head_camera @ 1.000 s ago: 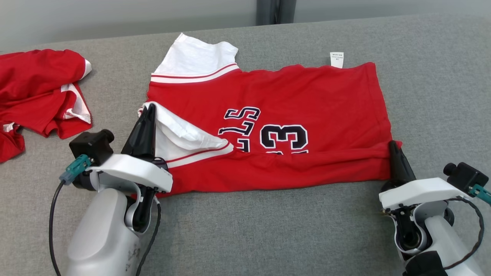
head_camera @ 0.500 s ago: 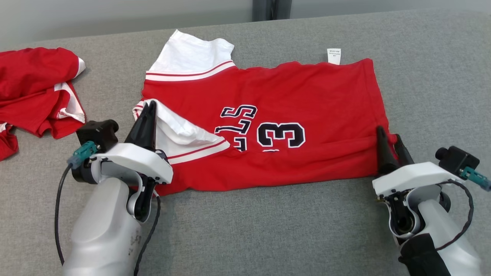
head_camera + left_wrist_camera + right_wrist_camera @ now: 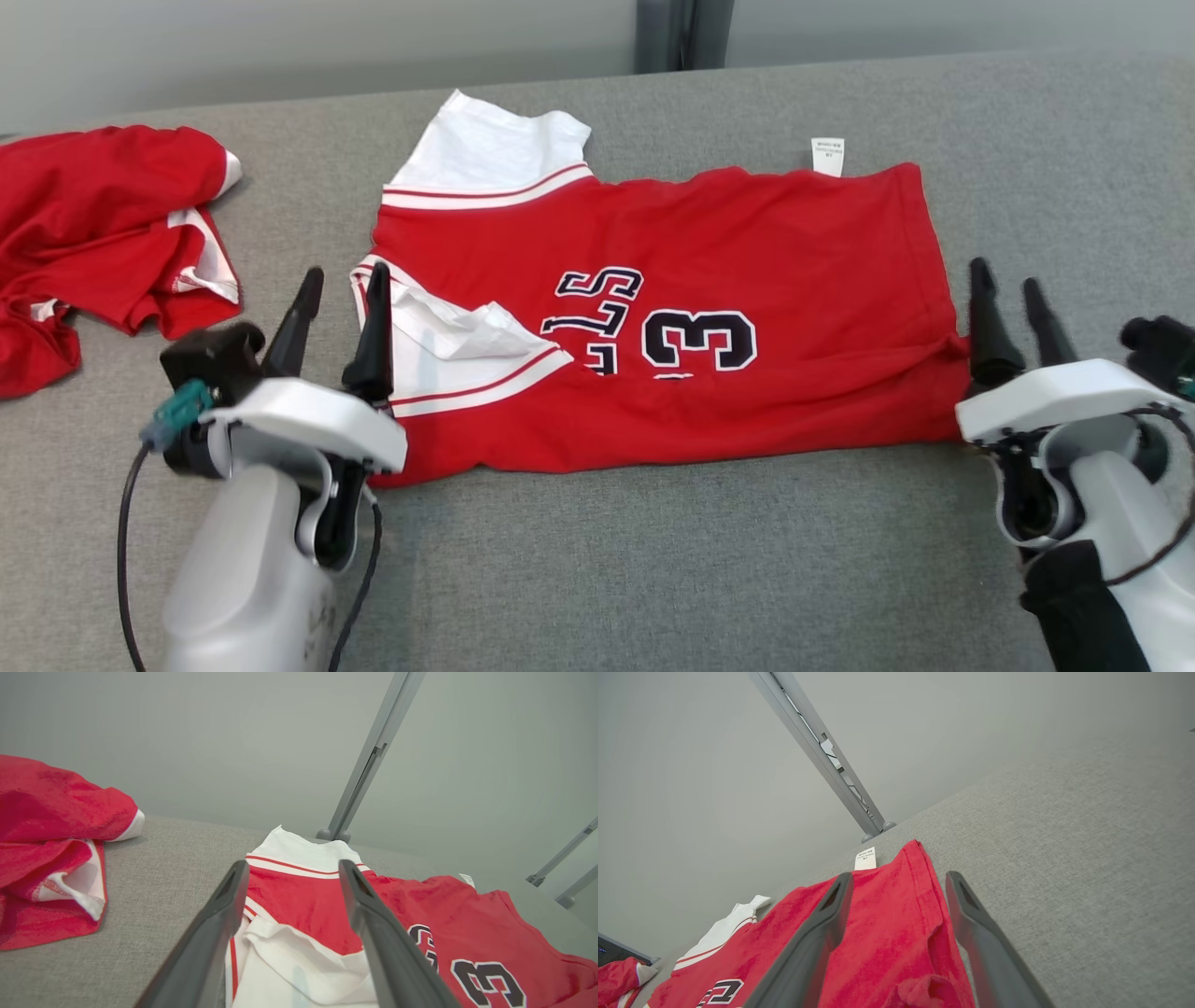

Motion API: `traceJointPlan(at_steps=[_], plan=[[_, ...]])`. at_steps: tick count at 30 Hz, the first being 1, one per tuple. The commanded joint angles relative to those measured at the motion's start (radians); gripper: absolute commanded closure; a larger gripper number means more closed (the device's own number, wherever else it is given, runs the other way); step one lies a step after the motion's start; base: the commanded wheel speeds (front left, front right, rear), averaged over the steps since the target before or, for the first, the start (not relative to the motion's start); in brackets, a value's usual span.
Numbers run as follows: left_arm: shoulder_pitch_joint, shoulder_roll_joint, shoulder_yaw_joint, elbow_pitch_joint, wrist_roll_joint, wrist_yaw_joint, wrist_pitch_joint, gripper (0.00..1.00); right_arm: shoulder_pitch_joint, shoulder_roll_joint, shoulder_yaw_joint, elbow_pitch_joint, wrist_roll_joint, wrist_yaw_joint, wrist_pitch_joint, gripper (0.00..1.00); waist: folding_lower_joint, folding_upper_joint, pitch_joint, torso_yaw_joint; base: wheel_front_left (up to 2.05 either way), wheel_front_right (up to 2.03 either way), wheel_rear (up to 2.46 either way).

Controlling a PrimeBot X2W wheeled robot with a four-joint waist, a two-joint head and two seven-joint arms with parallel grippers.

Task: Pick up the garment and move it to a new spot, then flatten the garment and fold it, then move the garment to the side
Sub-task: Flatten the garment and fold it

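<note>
The garment (image 3: 709,280) is a red jersey with white sleeves and dark "3" lettering, lying folded lengthwise on the grey table (image 3: 653,579). Its near white sleeve (image 3: 448,345) lies folded onto the red body. My left gripper (image 3: 343,282) stands open at that sleeve's left edge, fingers spread with nothing between them. In the left wrist view the open left gripper (image 3: 292,872) frames the sleeve (image 3: 299,970) and the red cloth. My right gripper (image 3: 1008,275) is open at the garment's lower right corner. The right wrist view shows the right gripper (image 3: 899,879) straddling the garment's red hem (image 3: 896,933).
A second red and white garment (image 3: 103,233) lies crumpled at the table's far left. A white label (image 3: 827,156) sticks out at the jersey's far edge. A grey post (image 3: 683,33) rises behind the table against a pale wall.
Both grippers have opened and let go of the garment, the right first, then the left. The sleeve and the corner now lie on the jersey. The camera shifted slightly.
</note>
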Motion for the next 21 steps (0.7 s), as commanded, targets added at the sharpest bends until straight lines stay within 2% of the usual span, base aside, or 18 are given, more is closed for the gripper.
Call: traceJointPlan(at_steps=[1,8,12,21], plan=[[0.029,0.008,0.005,-0.012,-0.002,-0.003,-0.002,0.00,0.026,-0.012,-0.026,-0.031,-0.032,0.000,-0.007,0.00,0.0000,0.0000,-0.012,0.006,0.00,0.00,0.00],[0.139,0.037,0.003,-0.033,-0.011,-0.003,0.002,0.00,0.151,0.007,-0.131,-0.200,-0.198,0.000,-0.007,0.00,0.0000,0.0000,-0.057,0.019,0.00,0.00,0.00],[0.203,0.054,-0.010,-0.040,-0.017,-0.001,0.059,0.00,0.245,0.028,-0.162,-0.285,-0.282,0.000,-0.007,0.00,0.0000,0.0000,-0.084,0.027,0.00,0.00,0.00],[0.273,0.053,-0.030,-0.058,-0.037,0.051,0.240,0.00,0.357,0.054,-0.166,-0.393,-0.311,0.000,0.030,0.00,0.0000,0.0000,-0.103,0.016,0.00,0.00,0.00]])
